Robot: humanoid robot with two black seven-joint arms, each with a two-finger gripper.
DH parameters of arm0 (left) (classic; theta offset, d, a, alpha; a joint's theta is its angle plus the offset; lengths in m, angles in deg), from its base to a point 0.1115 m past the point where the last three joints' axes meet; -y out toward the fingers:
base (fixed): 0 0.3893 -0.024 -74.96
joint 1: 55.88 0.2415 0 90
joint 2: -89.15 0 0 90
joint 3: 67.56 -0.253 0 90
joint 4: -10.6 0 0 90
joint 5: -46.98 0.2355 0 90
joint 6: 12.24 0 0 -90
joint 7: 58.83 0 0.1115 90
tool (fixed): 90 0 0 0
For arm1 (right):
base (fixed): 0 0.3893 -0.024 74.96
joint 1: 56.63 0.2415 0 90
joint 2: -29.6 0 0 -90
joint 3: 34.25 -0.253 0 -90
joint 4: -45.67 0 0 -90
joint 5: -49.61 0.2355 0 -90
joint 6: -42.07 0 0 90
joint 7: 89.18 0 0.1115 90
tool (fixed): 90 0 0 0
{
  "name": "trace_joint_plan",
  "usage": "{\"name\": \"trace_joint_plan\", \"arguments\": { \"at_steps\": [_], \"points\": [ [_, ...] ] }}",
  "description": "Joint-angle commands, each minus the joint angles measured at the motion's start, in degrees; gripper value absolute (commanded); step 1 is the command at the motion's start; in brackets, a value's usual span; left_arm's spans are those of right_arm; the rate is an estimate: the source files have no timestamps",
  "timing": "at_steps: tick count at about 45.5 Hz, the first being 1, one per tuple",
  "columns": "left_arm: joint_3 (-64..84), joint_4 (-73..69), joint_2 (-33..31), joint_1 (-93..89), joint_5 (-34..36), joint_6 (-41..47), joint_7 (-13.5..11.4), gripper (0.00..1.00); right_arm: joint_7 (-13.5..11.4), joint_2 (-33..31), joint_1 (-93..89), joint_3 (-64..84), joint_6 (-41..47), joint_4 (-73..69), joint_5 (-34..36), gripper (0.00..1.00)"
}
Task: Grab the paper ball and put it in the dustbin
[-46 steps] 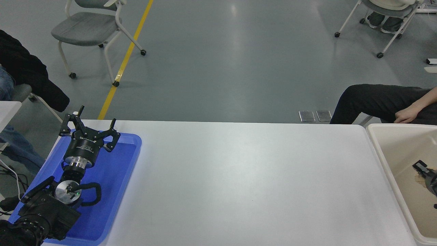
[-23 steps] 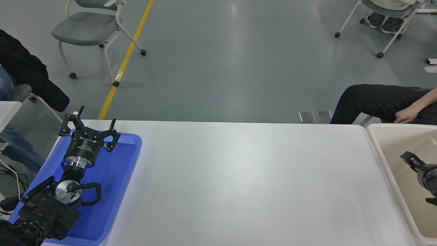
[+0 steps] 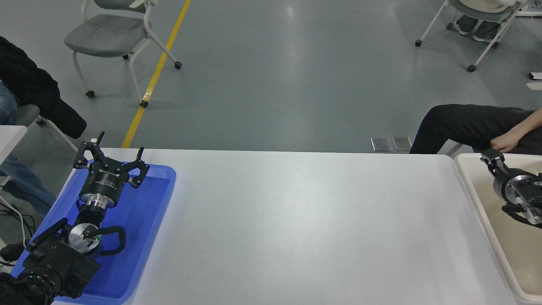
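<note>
Two black grippers. Left gripper [image 3: 111,157] parked over one shallow blue plastic tray [image 3: 163,186], jaws spread open. Right gripper [image 3: 492,157] above the far rim of one deep, smooth cream bin [image 3: 474,192]; jaws' state unclear, only one finger visible. Paper ball not visible. One flat white surface [image 3: 296,224] beneath. Two wheeled chairs [image 3: 114,34] behind.

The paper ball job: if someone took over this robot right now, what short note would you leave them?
Left gripper: open, parked over the blue tray at the lower left.
Right gripper: over the dustbin at the table's right edge; I cannot tell whether it is open or holding anything.
Paper ball: not visible anywhere, not on the white table, nor in the part of the dustbin that shows.
Done or left: unclear. Look into the dustbin and at the right gripper for the ball before doing anything else.
</note>
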Motion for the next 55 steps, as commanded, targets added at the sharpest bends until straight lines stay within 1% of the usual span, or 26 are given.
{"name": "trace_joint_plan", "arguments": {
  "at_steps": [1,12,24,29,38,55],
  "points": [
    [-0.01,0.09,0.0,0.05,0.0,0.0,0.0,1.0,-0.03,-0.31,0.38,-22.0,0.03,-12.73,1.81,1.0],
    [-0.01,-0.08,0.0,0.05,0.0,0.0,0.0,1.0,-0.03,1.79,-1.2,-36.78,1.26,-20.91,1.81,1.0],
    [0.08,0.09,0.0,0.05,0.0,0.0,0.0,1.0,0.06,4.96,-8.14,-44.78,12.76,-25.14,2.51,1.0],
    [-0.01,0.09,0.0,0.05,0.0,0.0,0.0,1.0,0.06,5.84,-10.52,-45.49,18.92,-25.31,4.18,1.0],
    [-0.01,-0.08,0.0,0.05,0.0,0.0,0.0,1.0,0.06,5.93,-14.83,-45.84,24.02,-25.14,4.54,1.0],
    [-0.01,-0.08,0.0,0.05,0.0,0.0,0.0,1.0,0.15,5.84,-19.05,-46.89,28.86,-24.17,5.59,1.0]
  ]
}}
